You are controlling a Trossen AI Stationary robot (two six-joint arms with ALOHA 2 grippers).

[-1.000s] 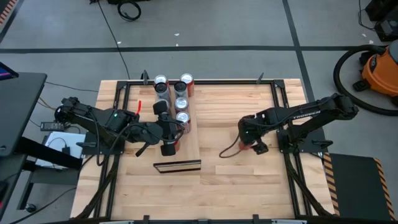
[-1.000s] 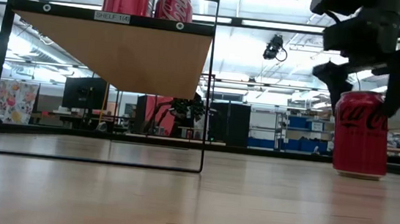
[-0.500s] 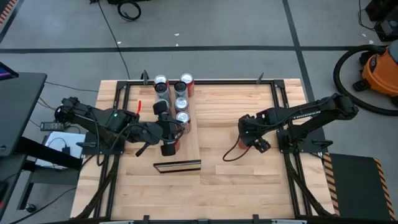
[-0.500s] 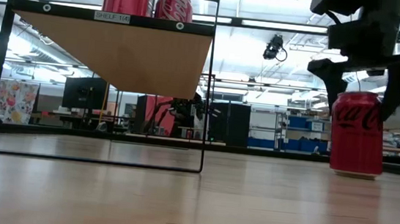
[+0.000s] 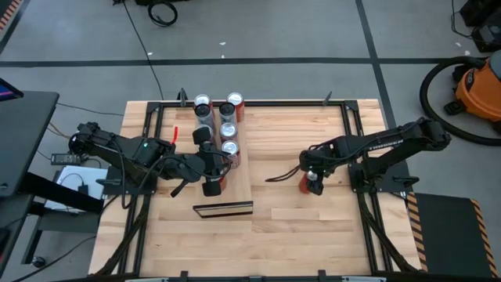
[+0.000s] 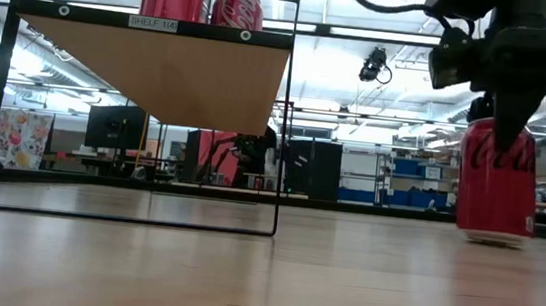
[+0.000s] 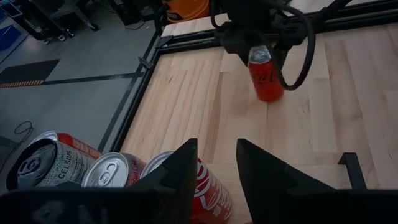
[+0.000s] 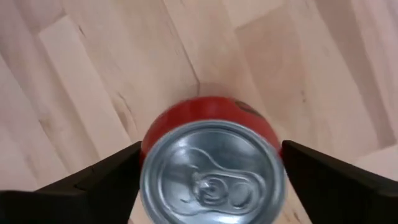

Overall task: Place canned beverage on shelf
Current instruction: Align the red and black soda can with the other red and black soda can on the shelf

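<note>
Our right claw [image 5: 310,182] has dropped over the can [image 6: 496,183] standing at the surface's [image 5: 290,227] three o'clock, fingers spread wide at its sides, nothing gripped yet. The shelf [image 5: 232,168] waits at nine o'clock, where the left claw [image 5: 221,160] hovers, narrowly parted.

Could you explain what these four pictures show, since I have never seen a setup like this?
Two dark robot arms work at a wooden table. One picture looks straight down, one looks level across the tabletop, and one comes from each wrist. The right gripper is above a red can standing on the table, jaws open either side of it, not gripping. The left gripper waits over the shelf, where several cans already stand, jaws narrowly apart with nothing between them.
</note>
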